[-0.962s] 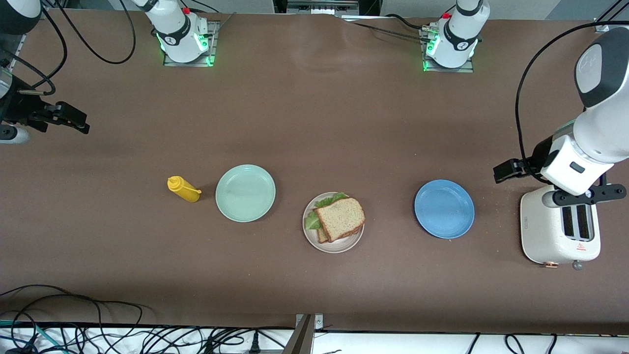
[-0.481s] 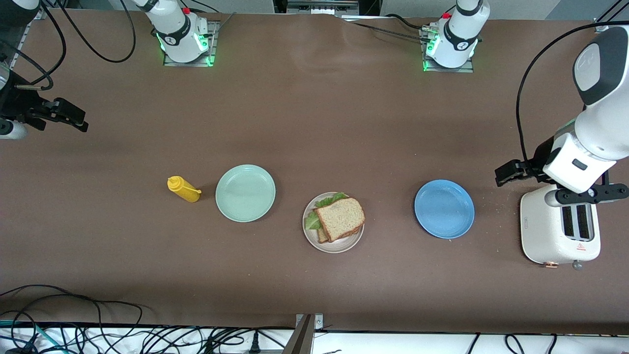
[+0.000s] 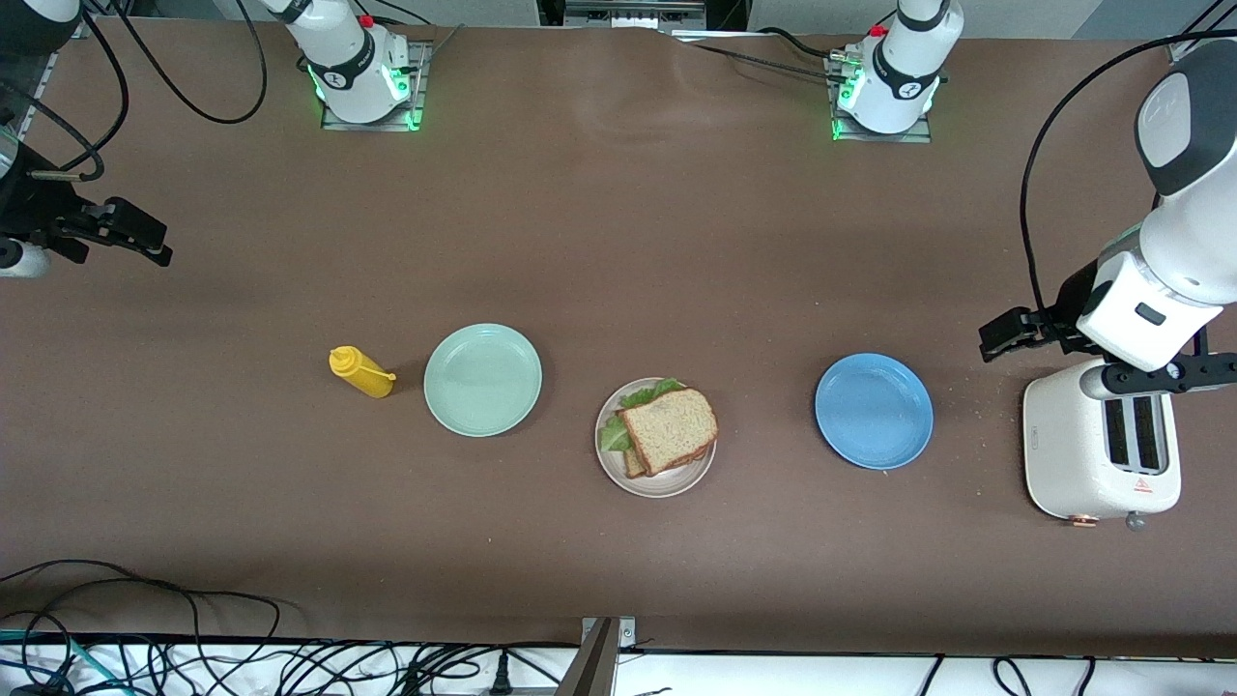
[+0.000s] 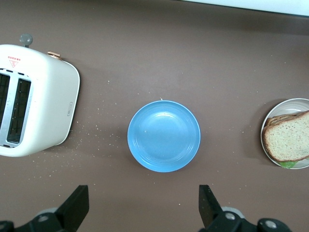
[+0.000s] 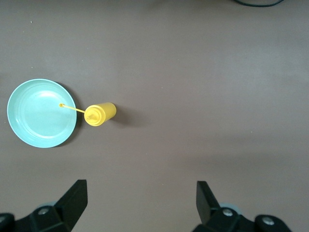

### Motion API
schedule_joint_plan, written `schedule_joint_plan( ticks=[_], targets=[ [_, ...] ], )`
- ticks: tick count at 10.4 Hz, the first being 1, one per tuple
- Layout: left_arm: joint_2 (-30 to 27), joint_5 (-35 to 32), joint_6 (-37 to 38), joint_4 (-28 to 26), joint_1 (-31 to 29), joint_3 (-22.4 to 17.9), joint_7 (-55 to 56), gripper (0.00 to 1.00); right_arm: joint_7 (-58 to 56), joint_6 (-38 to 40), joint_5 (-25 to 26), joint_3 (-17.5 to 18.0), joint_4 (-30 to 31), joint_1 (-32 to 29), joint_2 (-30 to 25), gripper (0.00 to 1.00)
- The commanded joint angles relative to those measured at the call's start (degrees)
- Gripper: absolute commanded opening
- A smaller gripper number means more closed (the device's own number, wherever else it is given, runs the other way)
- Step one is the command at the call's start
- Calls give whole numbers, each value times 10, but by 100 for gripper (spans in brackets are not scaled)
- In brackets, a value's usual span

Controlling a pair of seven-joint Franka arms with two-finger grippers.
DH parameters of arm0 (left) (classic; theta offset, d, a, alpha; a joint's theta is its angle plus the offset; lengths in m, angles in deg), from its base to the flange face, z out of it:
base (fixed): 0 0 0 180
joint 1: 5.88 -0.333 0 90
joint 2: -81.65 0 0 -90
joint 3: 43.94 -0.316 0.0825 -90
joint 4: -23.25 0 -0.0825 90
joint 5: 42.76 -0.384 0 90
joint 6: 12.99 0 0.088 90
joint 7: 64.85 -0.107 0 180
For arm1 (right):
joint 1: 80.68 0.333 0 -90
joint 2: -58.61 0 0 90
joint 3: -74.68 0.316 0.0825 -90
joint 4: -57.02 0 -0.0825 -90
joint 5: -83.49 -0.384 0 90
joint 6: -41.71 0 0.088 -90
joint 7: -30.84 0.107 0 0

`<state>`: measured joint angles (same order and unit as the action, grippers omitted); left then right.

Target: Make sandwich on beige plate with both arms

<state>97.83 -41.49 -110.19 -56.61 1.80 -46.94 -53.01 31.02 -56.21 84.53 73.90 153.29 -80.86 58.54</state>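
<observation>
Both grippers, the left gripper [image 3: 1000, 333] by the toaster [image 3: 1102, 454] and the right gripper [image 3: 145, 237] at its table end, are holding still, wide and empty, leaving the sandwich [image 3: 665, 430] finished on the beige plate [image 3: 667, 483].

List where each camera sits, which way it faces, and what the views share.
Front view: high across the table, facing both arms' bases; shows sandwich on beige plate.
Left wrist view: looks down past open left gripper at blue plate, toaster.
Right wrist view: down past open right gripper at mint-green plate, mustard bottle.
Front shares all.
</observation>
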Motion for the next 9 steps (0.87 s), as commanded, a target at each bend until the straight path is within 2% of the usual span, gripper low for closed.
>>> schedule_joint_plan(
  ticks=[1, 9],
  targets=[
    [-17, 11, -6, -20, 2, -3, -16, 100, -4, 6, -2, 4, -9, -3, -5, 100],
    [-14, 10, -4, -21, 4, -3, -16, 100, -3, 26, -3, 5, -24, -3, 2, 100]
  ],
)
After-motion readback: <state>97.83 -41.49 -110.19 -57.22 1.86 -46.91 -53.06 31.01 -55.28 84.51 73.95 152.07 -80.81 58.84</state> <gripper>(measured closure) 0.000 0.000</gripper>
